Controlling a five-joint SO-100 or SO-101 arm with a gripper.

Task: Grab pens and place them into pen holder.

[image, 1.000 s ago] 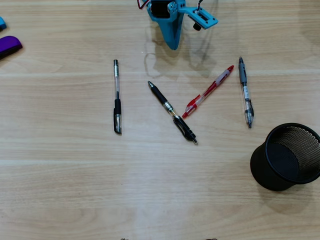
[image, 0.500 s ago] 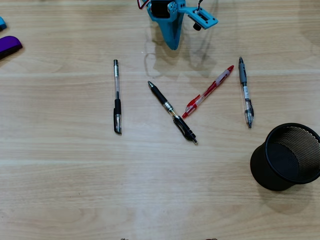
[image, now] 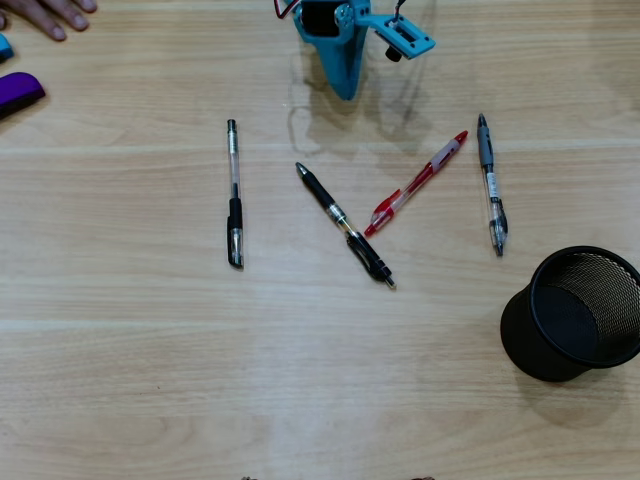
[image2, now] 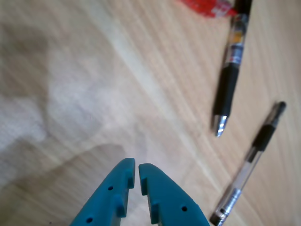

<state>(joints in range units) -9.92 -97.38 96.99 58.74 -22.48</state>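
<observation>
The hand (image2: pixel 137 170) hangs at the far edge of the counter (image: pixel 320 400) with its teal fingers drawn together, only a sliver of a gap between the tips, and nothing held. No pen has been picked up yet, so the step in hand looks to be the first reach.

In the overhead view all four pens lie below the hand. The black pen with the gold band (image: pixel 345 225) is nearest, just below it. The red-and-clear pen (image: pixel 415 184) is below and to its right, the tip close to the black pen's middle, the two apparently not touching. The grey-and-clear pen (image: pixel 491 184) lies further right, and the clear pen with the black cap (image: pixel 234 193) is below to the left. The pen holder (image: pixel 578 315) stands empty, well off toward the lower right.

To do this well, I judge the fingers should spread first, then descend across a barrel at mid-length, square to the pen. The black pen's neighbour leaves little room, so grasp nearer its free end.

The arm is mostly cropped at the top edge. A person's fingers (image: pixel 45 14) show at the top-left corner beside a purple object (image: pixel 18 91), both cut off. The wrist view is blurred and shows only parts of three pens.
</observation>
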